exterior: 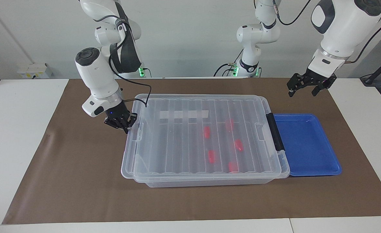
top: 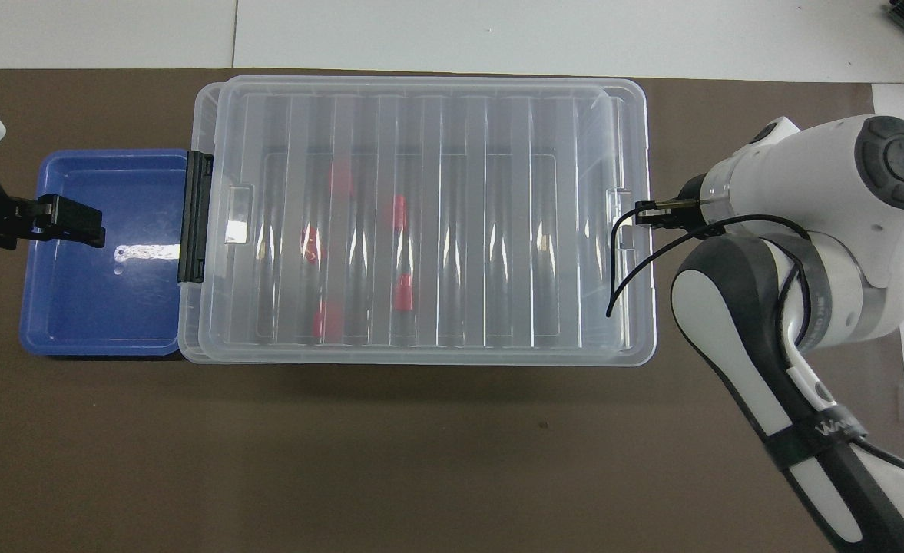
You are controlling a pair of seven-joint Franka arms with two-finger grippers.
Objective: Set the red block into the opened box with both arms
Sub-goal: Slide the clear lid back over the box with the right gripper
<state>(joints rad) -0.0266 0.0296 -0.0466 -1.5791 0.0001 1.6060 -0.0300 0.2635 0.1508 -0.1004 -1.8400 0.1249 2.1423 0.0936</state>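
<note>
A: Where are the red blocks (exterior: 211, 156)?
B: Inside the box (exterior: 206, 181), under the lid (exterior: 184, 136).
A: Grippers?
B: Right gripper (exterior: 125, 124), fingers together, is at the lid's edge; left gripper (exterior: 307, 84), fingers apart, hangs over the blue tray (exterior: 307, 145).

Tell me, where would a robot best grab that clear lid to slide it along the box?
Probably by the small tab at the end of the lid toward the right arm, coming from beyond that end. The lid lies flat, wide and ribbed, so only its end tabs look narrow enough to pinch. The right tool is shut at that tab.
</note>
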